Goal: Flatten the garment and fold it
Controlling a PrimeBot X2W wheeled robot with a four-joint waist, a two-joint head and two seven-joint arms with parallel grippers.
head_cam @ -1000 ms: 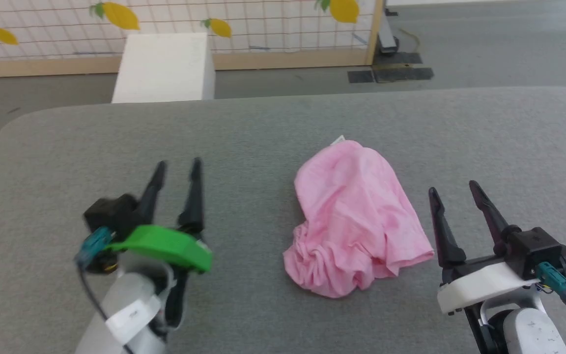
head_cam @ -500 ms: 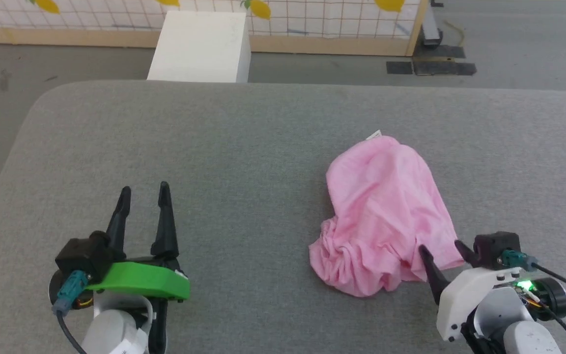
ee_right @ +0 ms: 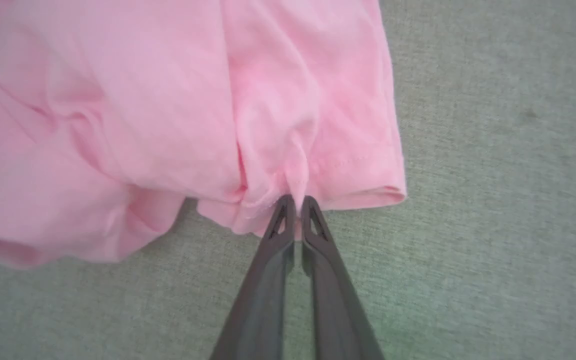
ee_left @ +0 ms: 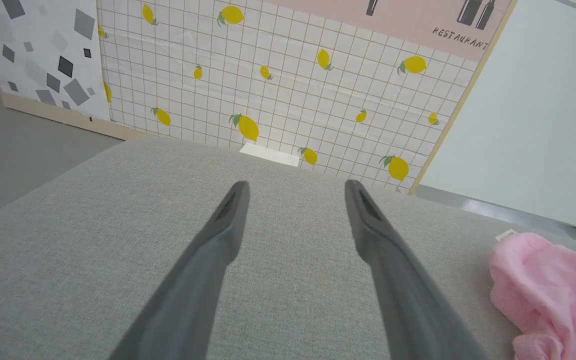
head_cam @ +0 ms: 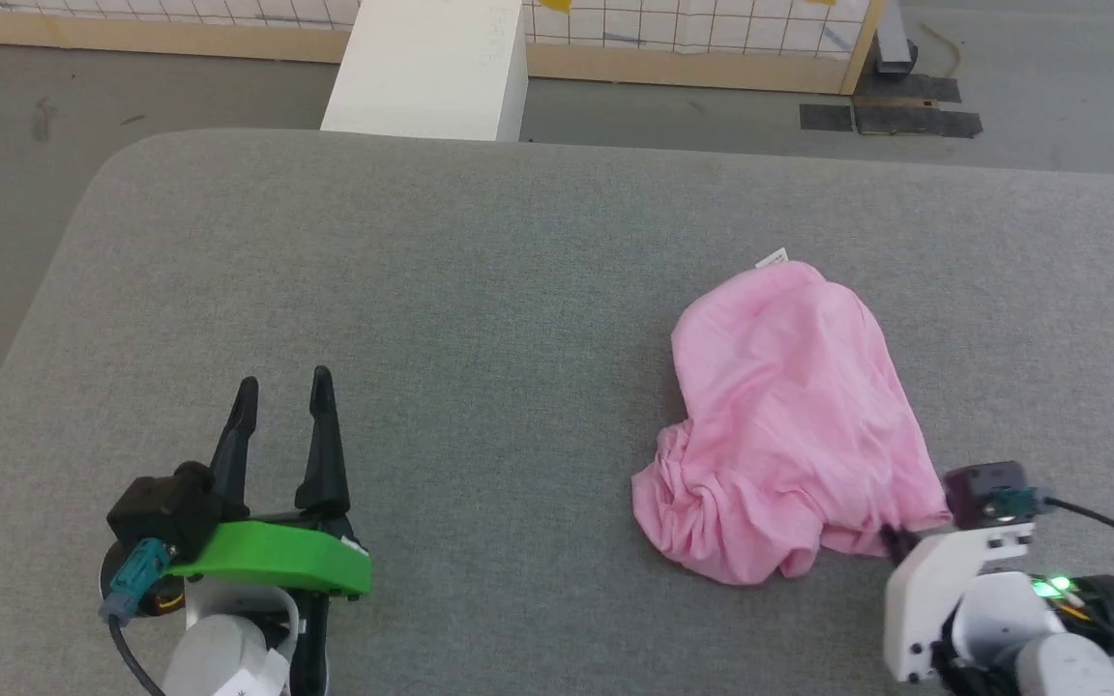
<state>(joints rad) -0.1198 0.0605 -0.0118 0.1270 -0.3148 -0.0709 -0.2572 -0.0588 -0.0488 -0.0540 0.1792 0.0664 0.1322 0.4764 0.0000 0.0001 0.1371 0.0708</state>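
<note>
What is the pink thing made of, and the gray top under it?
The pink garment looks like thin, soft knit cloth, maybe cotton: matte, wrinkly, with a stitched hem. The gray surface seems covered in woven fabric: matte, with a fine visible weave.

- We count one pink garment, lying on one grey counter.
- We count one small white label, at the garment's far edge.
- We count two grippers: the left gripper well to the garment's left, the right gripper at its near edge.
- We count one white box, beyond the garment.
</note>
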